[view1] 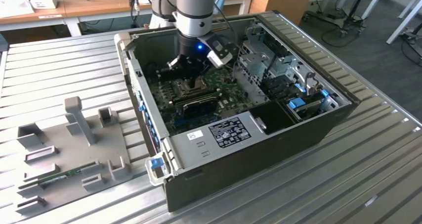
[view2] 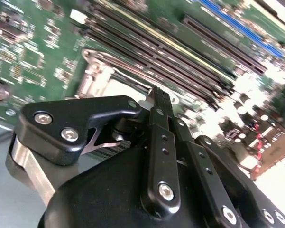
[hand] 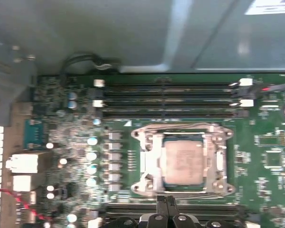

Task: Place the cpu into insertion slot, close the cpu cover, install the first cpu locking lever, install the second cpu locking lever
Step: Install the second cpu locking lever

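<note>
Ribbed metal worktop (view1: 369, 150) carries an opened computer case (view1: 264, 150), with the arm reaching down inside over the green board (hand: 270, 142). Hand (hand: 167, 202) sits just beside the socket edge, fingers (view2: 161, 102) pressed together with nothing between them. Cpu (hand: 182, 159) lies seated in the insertion slot (hand: 167, 183), and the cpu cover (hand: 151, 159) appears folded down around it, chip top showing through the window. Judged: placement done, cover likely closed; whether either locking lever is latched cannot be told.
</note>
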